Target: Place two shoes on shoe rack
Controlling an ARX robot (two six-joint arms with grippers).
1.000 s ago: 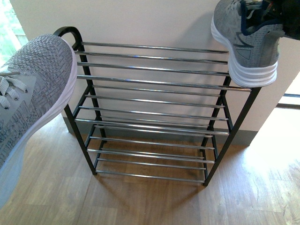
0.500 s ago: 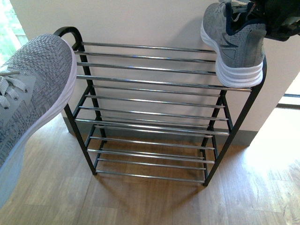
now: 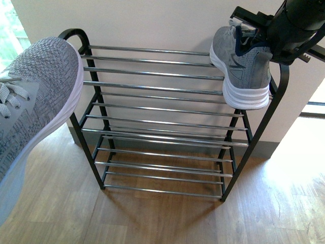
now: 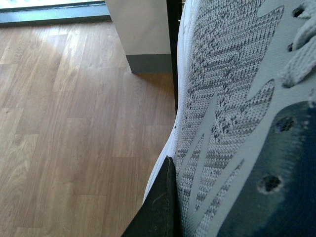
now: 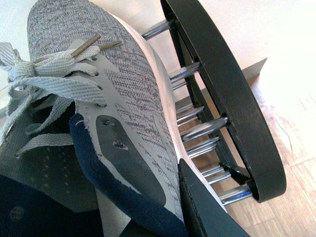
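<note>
Currently the shoe rack stands on the wood floor against the wall. The left sneaker (grey knit, white sole) hangs in the air off the rack's left end, toe near the arched end, with the left end effector clamped on it, one finger flat against its side. The right sneaker is over the top shelf's right end, toe to the wall, heel at the front bar (sole contact with the bars unclear), and the right end effector is closed on its heel collar.
</note>
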